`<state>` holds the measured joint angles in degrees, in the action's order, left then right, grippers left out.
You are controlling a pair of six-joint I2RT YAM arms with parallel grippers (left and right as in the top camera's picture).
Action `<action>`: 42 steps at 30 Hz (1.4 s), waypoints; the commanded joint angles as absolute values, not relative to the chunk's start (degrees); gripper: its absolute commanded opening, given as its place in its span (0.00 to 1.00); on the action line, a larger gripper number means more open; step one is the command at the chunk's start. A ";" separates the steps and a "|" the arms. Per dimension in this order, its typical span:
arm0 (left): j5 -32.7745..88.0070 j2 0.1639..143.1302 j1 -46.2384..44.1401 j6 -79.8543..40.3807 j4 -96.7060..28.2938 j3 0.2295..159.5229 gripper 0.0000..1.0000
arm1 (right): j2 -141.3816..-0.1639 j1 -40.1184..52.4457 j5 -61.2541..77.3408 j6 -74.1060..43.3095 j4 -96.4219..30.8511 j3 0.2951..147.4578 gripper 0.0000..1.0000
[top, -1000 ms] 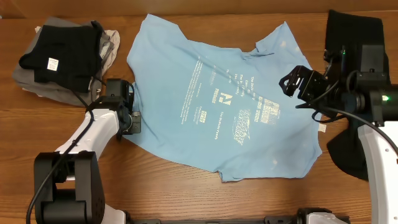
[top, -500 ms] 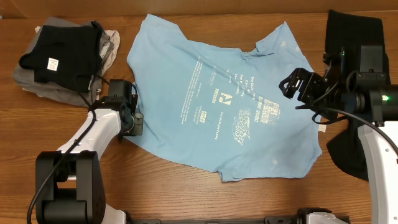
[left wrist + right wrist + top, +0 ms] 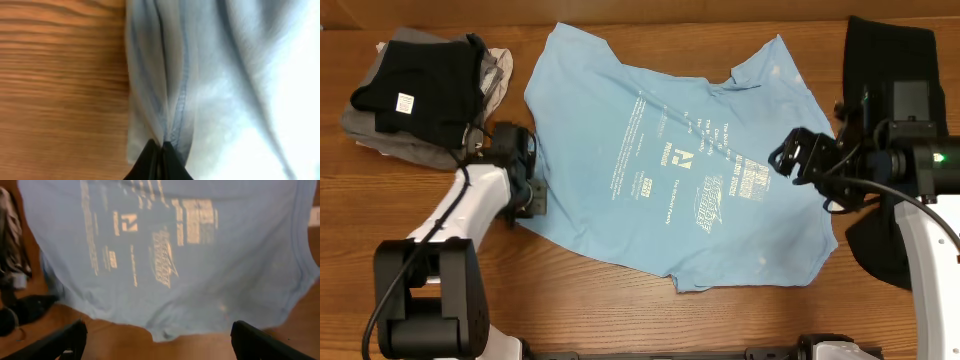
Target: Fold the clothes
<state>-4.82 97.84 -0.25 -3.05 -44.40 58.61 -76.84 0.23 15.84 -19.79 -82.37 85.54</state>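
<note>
The light blue T-shirt (image 3: 690, 160) lies spread on the table, print up, with white print (image 3: 705, 185). My left gripper (image 3: 533, 192) is at the shirt's left edge, shut on a bunched fold of its hem (image 3: 167, 125). My right gripper (image 3: 790, 152) is open and empty, held above the shirt's right side; the right wrist view shows the shirt (image 3: 170, 245) below its spread fingers (image 3: 159, 335). A black garment (image 3: 885, 60) lies at the far right, partly under the right arm.
A pile of folded clothes (image 3: 420, 95), black on grey, sits at the back left. Bare wooden table (image 3: 570, 290) shows in front of the shirt. The black garment at the right runs on past the right arm toward the front.
My right gripper has shifted slightly toward the front. The left gripper has stayed at the shirt's left edge, with the arm turned a little.
</note>
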 commanded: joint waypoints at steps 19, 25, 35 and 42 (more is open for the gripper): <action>0.01 97.91 0.86 -7.97 -53.71 75.66 0.04 | -76.62 9.15 3.40 -35.94 -81.43 59.64 0.95; 0.03 97.91 1.10 -7.97 -53.12 75.66 0.04 | -76.62 9.15 4.29 -39.13 -79.75 54.74 0.98; 0.03 97.91 1.15 -7.94 -51.79 75.66 0.04 | -76.64 9.32 9.28 -45.82 -72.97 45.98 0.99; 0.05 97.91 1.15 -7.99 -51.79 75.66 0.04 | -76.64 9.32 10.24 -49.10 -65.76 39.00 0.94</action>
